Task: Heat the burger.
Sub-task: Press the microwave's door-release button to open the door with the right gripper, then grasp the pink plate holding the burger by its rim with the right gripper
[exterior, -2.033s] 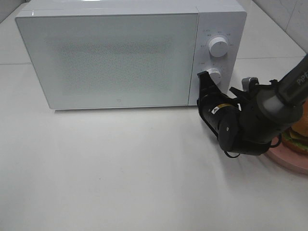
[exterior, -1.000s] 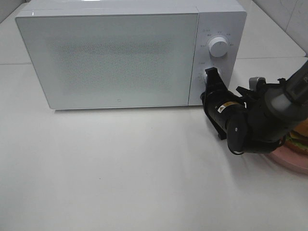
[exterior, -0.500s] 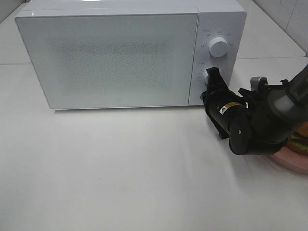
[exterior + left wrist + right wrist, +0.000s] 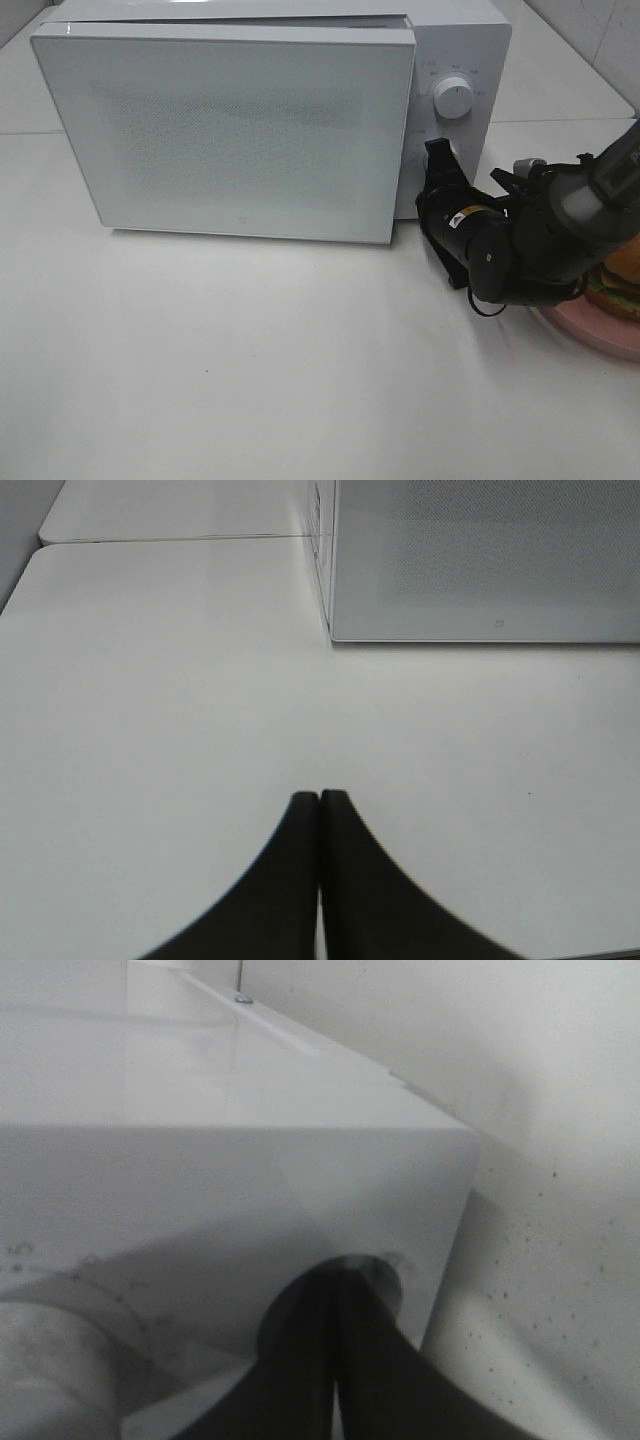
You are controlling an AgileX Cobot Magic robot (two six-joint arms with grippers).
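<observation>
The burger (image 4: 622, 275) lies on a pink plate (image 4: 600, 335) at the table's right edge, half cut off by the frame and partly behind my right arm. The white microwave (image 4: 460, 40) stands at the back, its door (image 4: 230, 130) slightly ajar with the right edge swung forward. My right gripper (image 4: 437, 152) is shut, its tips pressed on the lower control of the panel (image 4: 385, 1280); in the right wrist view the right gripper (image 4: 340, 1278) touches that round button. My left gripper (image 4: 319, 798) is shut, empty, high over bare table in front of the microwave door (image 4: 490, 560).
An upper round knob (image 4: 453, 98) sits on the control panel above my right gripper. The white table (image 4: 250, 380) spreads in front of the microwave. A tiled wall rises at the far right.
The microwave door, flush before, has popped ajar, its right edge now standing forward. My right gripper stayed pressed at the lower control; the wrist shifted slightly.
</observation>
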